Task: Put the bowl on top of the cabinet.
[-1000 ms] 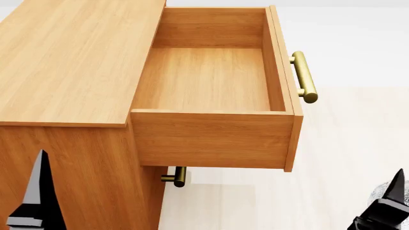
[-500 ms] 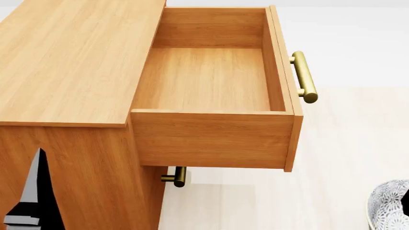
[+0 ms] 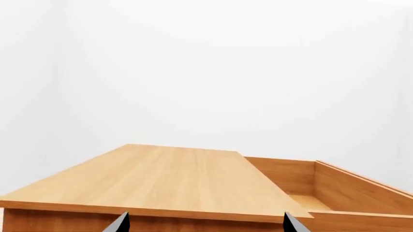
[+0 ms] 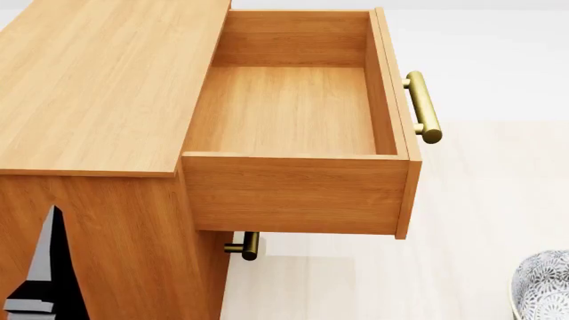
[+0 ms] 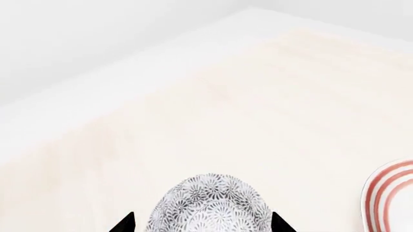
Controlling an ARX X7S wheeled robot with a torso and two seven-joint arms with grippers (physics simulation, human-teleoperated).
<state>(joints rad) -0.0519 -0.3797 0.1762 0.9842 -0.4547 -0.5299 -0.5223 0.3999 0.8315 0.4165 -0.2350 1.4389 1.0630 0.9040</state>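
Observation:
The bowl (image 5: 210, 203), white with a dense blue-grey floral pattern, rests on the pale floor; only its edge (image 4: 542, 287) shows at the head view's bottom right corner. My right gripper (image 5: 201, 224) is open, with a dark fingertip on each side of the bowl and a gap between each and it. It is out of the head view. The orange-brown cabinet (image 4: 98, 80) has a flat bare top (image 3: 161, 179). My left gripper (image 3: 205, 224) is open and empty, low in front of the cabinet's top edge; one of its fingers (image 4: 52, 267) shows against the cabinet's side.
The cabinet's top drawer (image 4: 294, 113) is pulled out and holds nothing; its brass handle (image 4: 424, 107) juts to the right. A lower brass handle (image 4: 247, 247) sticks out beneath it. A red-ringed white plate (image 5: 387, 198) lies on the floor beside the bowl.
My right gripper has dropped out of the head view's bottom right corner, uncovering the bowl's edge there. The left finger has shifted slightly higher and left.

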